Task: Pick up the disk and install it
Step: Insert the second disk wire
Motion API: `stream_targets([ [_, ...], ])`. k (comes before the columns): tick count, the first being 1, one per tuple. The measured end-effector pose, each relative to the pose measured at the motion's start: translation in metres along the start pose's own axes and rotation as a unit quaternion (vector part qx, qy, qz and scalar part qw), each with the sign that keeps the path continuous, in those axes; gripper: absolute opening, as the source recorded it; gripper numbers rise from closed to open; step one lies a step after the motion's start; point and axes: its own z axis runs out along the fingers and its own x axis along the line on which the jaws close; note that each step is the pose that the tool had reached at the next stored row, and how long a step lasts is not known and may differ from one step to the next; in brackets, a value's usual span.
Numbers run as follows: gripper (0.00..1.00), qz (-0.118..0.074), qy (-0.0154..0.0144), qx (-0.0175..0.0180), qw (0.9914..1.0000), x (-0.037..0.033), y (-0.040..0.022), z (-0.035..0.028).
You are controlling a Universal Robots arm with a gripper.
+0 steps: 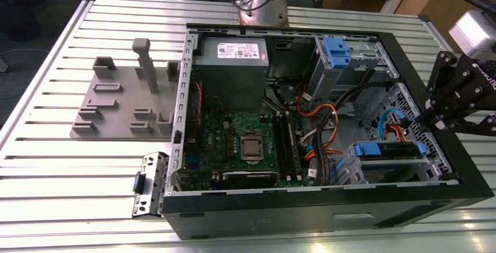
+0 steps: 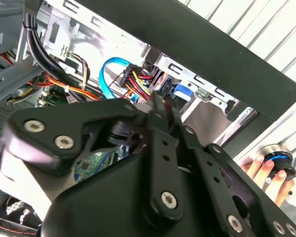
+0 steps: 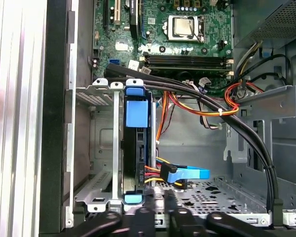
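The disk (image 1: 387, 150) sits in the metal drive bay at the case's near corner, on the exterior view's right, its blue frame showing along the top. In the first wrist view the disk (image 3: 136, 148) stands edge-on in the cage, a blue tab at each end. My gripper (image 1: 435, 124) hovers over the case's wall on the exterior view's right, a little above the bay and apart from the disk. Its fingers (image 3: 170, 215) look shut with nothing between them. The second wrist view shows the gripper (image 2: 158, 106) pointing toward the bay's cables.
The open computer case (image 1: 434, 198) lies on a slatted metal table (image 1: 62, 166). A blue cable (image 3: 187, 174) and red-yellow wires run beside the bay. A grey fixture plate (image 1: 116, 108) lies at the exterior view's left. A person's hand (image 2: 264, 170) rests on a round knob.
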Motion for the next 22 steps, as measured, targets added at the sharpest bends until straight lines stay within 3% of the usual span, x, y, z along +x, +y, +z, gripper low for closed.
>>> stream_targets([
  [5, 0.35, 0.000, 0.0000, 0.0000, 1.00000, 0.0000, -0.0002, 0.0000],
  [6, 0.41, 0.000, 0.0000, 0.0000, 1.00000, 0.0000, -0.0002, 0.0000],
  [9, 0.41, 0.000, 0.0000, 0.0001, 1.00000, -0.0001, 0.0026, 0.0002],
  [15, 0.41, 0.000, 0.0000, 0.0009, 1.00000, -0.0016, 0.0207, 0.0014],
  [22, 0.41, 0.000, 0.0001, 0.0010, 1.00000, -0.0009, 0.0209, 0.0070],
])
